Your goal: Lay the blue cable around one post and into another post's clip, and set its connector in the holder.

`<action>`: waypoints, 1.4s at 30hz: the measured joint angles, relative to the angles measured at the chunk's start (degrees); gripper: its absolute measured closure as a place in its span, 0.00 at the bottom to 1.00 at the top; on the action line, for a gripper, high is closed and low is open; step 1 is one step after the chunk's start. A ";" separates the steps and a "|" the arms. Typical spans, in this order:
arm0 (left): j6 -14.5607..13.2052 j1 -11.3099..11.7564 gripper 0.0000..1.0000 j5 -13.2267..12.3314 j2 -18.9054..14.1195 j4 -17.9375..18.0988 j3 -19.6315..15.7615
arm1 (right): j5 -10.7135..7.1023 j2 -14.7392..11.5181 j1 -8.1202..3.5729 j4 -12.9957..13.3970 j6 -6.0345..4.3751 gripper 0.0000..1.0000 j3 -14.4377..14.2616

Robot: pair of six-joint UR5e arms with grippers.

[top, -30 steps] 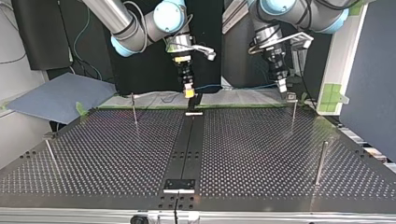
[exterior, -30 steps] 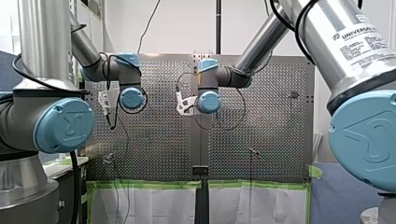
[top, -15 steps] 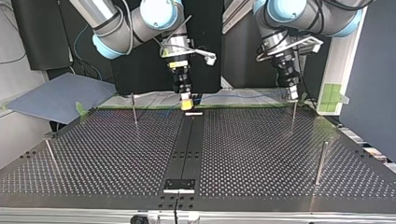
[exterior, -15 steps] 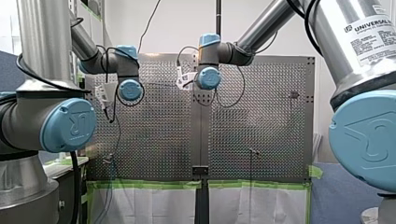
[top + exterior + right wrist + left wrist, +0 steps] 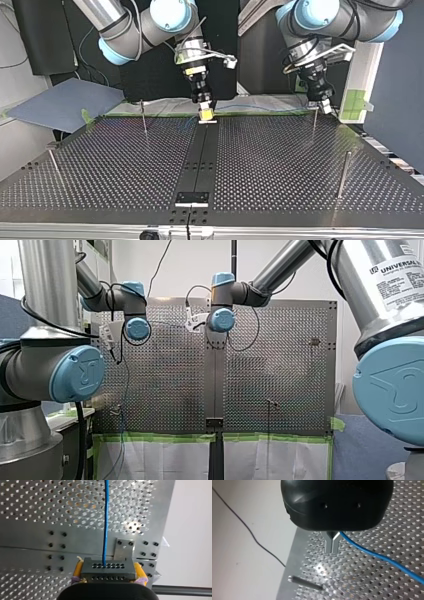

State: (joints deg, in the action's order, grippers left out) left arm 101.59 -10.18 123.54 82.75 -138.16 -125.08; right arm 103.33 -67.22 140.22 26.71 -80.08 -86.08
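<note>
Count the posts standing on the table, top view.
4: far-left post, far-right post, near-left post, near-right post. More could be hidden.

The perforated table (image 5: 30,542) is bare metal, brushed and silvery, with bright patches of glare. The strip (image 5: 200,155) down its middle in the top view is smooth grey metal. The blue cable (image 5: 105,517) has a smooth, faintly glossy plastic sheath. The connector (image 5: 108,566) is dull dark grey, pinched between the yellow, rubbery-looking pads (image 5: 78,569) of my right gripper (image 5: 108,573), which are frayed at the edges. On my left gripper (image 5: 333,551) the body is glossy black plastic and the fingers (image 5: 329,543) are bright metal. The arm tubes (image 5: 47,285) are satin metal with glossy light-blue caps (image 5: 80,372). The posts (image 5: 343,172) are thin metal rods, and the green tape (image 5: 160,438) is matt.
</note>
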 joint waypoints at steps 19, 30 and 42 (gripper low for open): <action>2.62 3.59 1.00 -1.84 -2.25 -3.92 5.81 | -2.50 0.01 0.78 -2.60 0.13 1.00 5.95; 4.00 6.64 1.00 -3.63 -2.33 -6.04 11.00 | -3.81 0.02 0.84 -3.73 -0.10 1.00 8.15; 7.27 12.72 1.00 -9.40 -2.39 -7.14 12.98 | -5.98 0.40 0.96 -3.83 -1.70 1.00 11.55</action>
State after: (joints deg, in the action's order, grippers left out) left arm 108.86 2.55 114.14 80.37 -145.29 -112.10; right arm 97.35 -66.82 141.18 22.87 -81.78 -74.52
